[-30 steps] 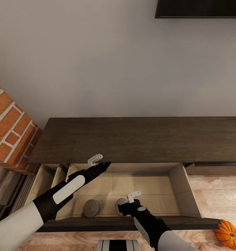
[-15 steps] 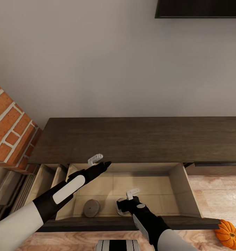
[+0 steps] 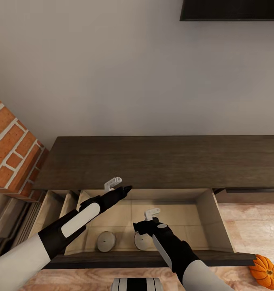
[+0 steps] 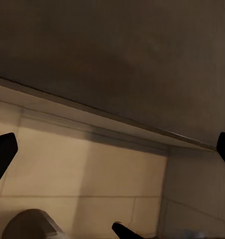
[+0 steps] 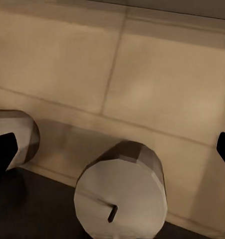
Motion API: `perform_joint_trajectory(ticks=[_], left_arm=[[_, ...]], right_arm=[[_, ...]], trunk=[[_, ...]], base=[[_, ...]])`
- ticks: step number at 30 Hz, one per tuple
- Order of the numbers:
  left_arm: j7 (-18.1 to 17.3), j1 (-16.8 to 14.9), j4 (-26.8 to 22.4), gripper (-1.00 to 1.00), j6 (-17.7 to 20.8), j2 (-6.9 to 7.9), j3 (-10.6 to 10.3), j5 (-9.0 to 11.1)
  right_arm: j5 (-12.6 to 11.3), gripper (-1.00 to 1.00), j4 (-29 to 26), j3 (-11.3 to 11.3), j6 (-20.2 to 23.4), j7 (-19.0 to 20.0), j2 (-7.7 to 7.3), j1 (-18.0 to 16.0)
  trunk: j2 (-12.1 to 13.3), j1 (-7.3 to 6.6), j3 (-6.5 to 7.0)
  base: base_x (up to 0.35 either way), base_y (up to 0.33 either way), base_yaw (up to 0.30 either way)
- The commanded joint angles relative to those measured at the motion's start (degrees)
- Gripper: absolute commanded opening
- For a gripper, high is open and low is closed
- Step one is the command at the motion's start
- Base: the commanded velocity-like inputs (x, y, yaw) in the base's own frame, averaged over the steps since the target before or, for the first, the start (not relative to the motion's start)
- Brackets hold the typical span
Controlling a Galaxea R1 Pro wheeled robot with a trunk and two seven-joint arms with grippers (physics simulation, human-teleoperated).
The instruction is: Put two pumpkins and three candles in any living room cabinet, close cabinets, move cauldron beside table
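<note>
The dark-brown cabinet [image 3: 165, 161] has one drawer pulled out, showing its beige floor. Two grey candles stand near the drawer's front wall, one [image 3: 106, 241] to the left and one [image 3: 142, 241] to the right. My right gripper [image 3: 137, 227] hovers open just above the right-hand candle [image 5: 119, 199], not touching it; the other candle [image 5: 15, 134] sits beside it. Higher up, my left gripper [image 3: 125, 189] hangs open and empty over the drawer's back left part. An orange pumpkin [image 3: 266, 271] lies on the wood floor to the right of the drawer front.
A red brick column [image 3: 11, 149] stands left of the cabinet, with a narrower open compartment [image 3: 52, 208] beside the drawer. A dark panel [image 3: 232, 10] hangs on the grey wall above. The right half of the drawer floor [image 3: 181, 222] is bare.
My right gripper has let go of the right-hand candle and lifted up and back from it. The candle now stands free in the drawer. The left arm barely moved.
</note>
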Motion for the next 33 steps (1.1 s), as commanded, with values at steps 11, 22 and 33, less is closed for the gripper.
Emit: perform_joint_trajectory(ticks=[11,22,33], left_arm=[[-0.13,0.24,-0.24,1.0,-0.11,-0.54,-0.28,-0.02],[-0.02,0.54,-0.54,1.0,-0.02,-0.58,-0.45,-0.02],[0.02,0.72,0.26,1.0,0.1,-0.32,-1.12,-0.02]], right_arm=[[-0.03,1.0,0.1,-0.05,6.26,0.3,-1.17,0.0],[-0.06,1.0,0.16,-0.05,10.4,0.51,-1.96,-0.02],[0.22,1.0,-0.72,-4.89,17.63,0.67,-2.46,-0.02]], trunk=[[1.2,-0.66,0.54],[5.61,-3.08,2.51],[10.03,-5.49,4.49]], base=[[0.0,0.0,0.0],[0.0,0.0,0.0],[0.0,0.0,0.0]])
